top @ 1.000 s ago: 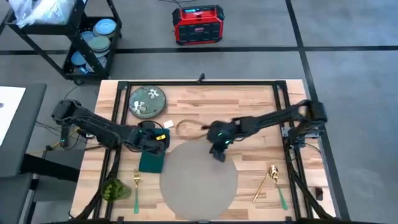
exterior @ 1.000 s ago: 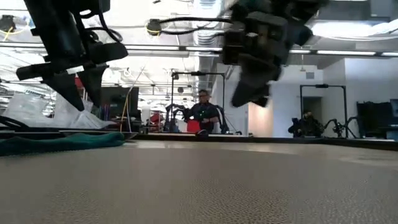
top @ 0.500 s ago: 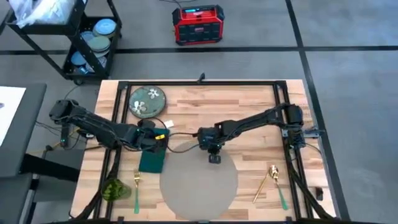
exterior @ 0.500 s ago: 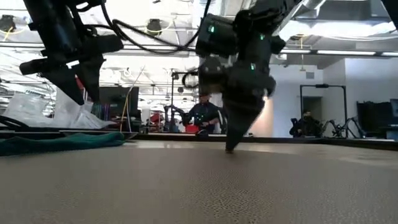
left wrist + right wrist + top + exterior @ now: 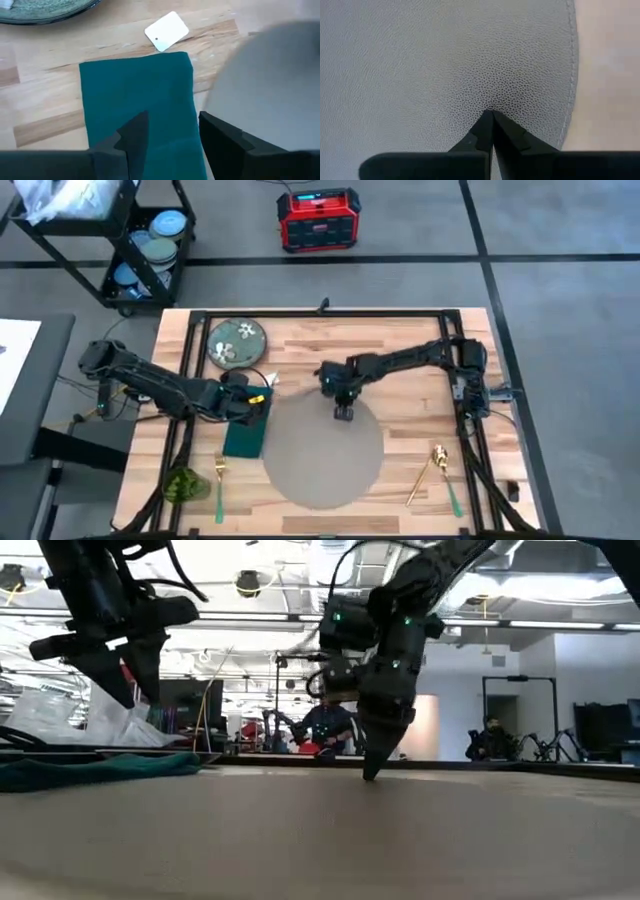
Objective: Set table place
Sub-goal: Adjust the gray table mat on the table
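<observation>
Right gripper (image 5: 343, 413), jaws closed with tips pressed on place (image 5: 320, 455), has just dragged it slightly toward table (image 5: 400, 340) centre. Left gripper (image 5: 170, 135), jaws open and empty, hovers over teal napkin (image 5: 135, 95). Placemat nearly positioned; plate likely next.

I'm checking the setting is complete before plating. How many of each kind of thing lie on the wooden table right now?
Placemat: 1
Plate: 1
Napkin: 1
White card: 1
Gold cutlery: 3, one at the left and two at the right; the exact pieces are too small to tell
Green item at the front left corner: 1
Total: at least 8
</observation>
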### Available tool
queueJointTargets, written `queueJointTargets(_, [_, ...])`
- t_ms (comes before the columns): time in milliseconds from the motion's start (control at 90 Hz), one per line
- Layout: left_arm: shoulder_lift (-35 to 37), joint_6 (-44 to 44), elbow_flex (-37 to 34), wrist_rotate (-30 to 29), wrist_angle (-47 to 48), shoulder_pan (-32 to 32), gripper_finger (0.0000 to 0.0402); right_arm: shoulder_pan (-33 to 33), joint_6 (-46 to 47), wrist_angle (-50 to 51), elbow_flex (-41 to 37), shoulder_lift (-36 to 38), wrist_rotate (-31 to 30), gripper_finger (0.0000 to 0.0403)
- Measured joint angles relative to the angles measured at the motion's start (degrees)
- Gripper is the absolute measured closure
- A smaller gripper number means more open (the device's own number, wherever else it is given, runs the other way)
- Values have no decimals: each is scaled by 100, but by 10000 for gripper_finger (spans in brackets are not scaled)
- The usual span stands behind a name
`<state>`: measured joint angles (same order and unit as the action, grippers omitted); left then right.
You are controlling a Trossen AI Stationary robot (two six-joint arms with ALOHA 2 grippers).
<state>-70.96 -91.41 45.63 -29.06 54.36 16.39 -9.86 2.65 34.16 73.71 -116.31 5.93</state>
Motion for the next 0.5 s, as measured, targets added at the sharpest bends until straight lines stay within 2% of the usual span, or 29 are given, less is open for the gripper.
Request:
queueJointTargets(311, [0,-142,0,2,-11,1,247,-128,-53,-4,-11,1,-89,403])
queueJointTargets(500, [0,-143,0,2,-167,1,247,-247,-106,8,-21,188,-812,403])
